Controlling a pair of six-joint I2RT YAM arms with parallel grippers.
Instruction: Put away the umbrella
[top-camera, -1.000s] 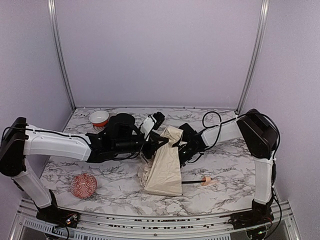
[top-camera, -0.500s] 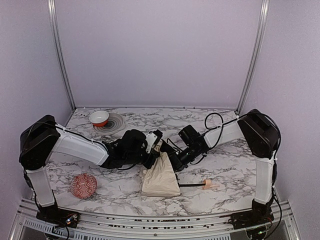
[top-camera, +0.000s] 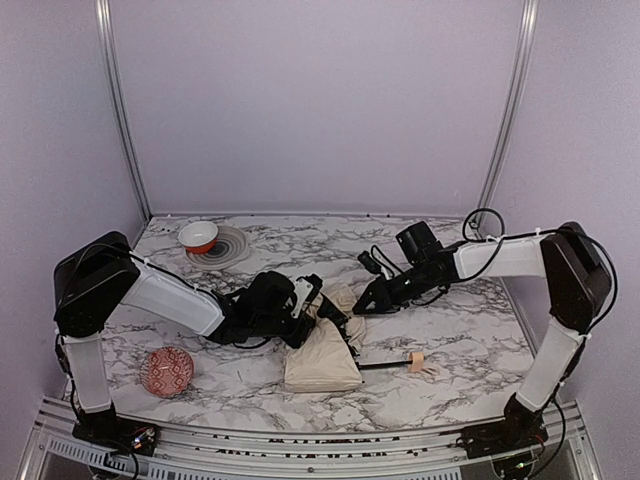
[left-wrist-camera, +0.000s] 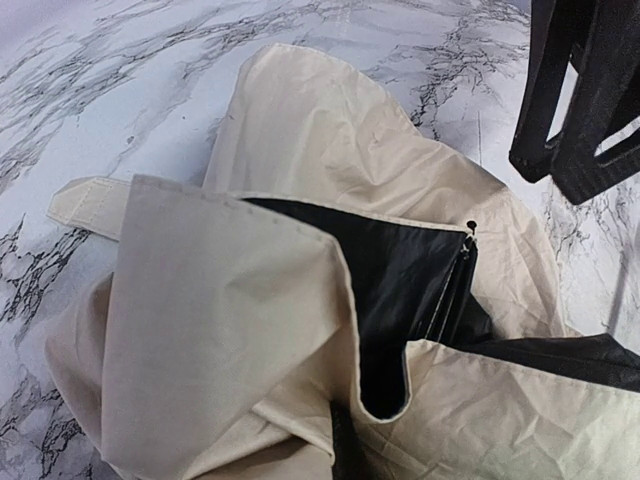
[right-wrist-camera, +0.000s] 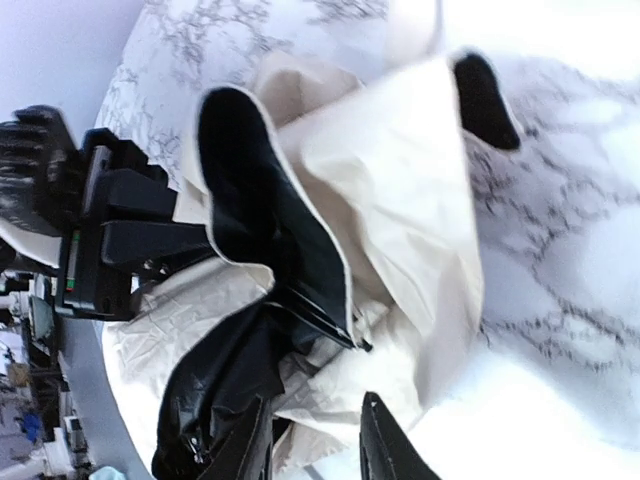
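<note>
The umbrella (top-camera: 322, 360) lies crumpled near the counter's (top-camera: 470, 335) front edge. The right hand (top-camera: 360, 308) is spread beside it. Whether the left hand (top-camera: 310, 323) grips cannot be told.

The white, grey-veined marble table (top-camera: 470, 340) carries a crumpled cream-beige fabric umbrella (top-camera: 320, 360) at centre front, its pale tan handle (top-camera: 414, 361) pointing right. A red patterned bowl (top-camera: 167, 371) lies front left. A red-and-white bowl (top-camera: 198, 235) sits back left, beside a grey ringed disc (top-camera: 232, 248).
</note>
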